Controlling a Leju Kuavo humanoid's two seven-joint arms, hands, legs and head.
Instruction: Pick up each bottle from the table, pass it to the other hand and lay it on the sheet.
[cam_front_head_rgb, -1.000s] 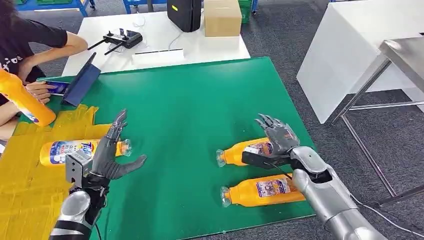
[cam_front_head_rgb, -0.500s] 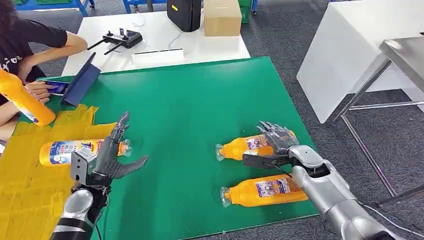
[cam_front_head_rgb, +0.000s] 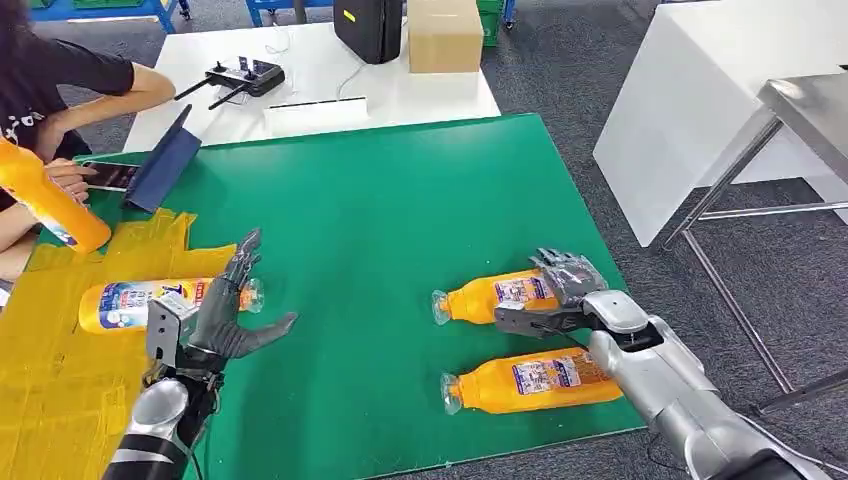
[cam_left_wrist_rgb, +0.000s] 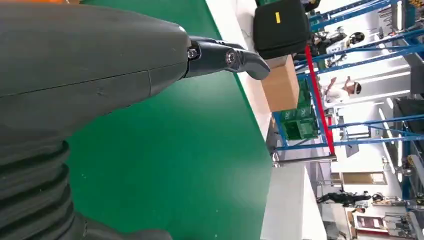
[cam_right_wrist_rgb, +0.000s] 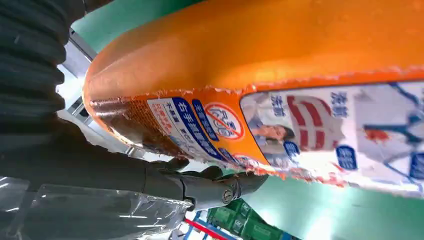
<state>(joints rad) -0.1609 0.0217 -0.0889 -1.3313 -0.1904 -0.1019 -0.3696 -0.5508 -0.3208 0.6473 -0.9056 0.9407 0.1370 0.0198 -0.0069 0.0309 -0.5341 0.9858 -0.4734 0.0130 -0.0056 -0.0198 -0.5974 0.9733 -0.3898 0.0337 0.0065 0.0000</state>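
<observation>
The green tabletop (cam_front_head_rgb: 400, 200) carries a yellow sheet (cam_front_head_rgb: 50, 370) on its left side. Nearest, an orange plastic bottle with a printed label (cam_front_head_rgb: 530, 380) lies untouched. Just beyond, the right hand (cam_front_head_rgb: 560, 290) rests on a second orange bottle (cam_front_head_rgb: 490, 296); I cannot tell whether its fingers (cam_front_head_rgb: 570, 268) already clamp it. The left hand (cam_front_head_rgb: 222, 310) waits with fingers apart, holding nothing. One bottle (cam_front_head_rgb: 140, 302) already lies on the sheet, so I judge two remain. Farther off, another orange bottle (cam_front_head_rgb: 50, 205) stands near a person.
</observation>
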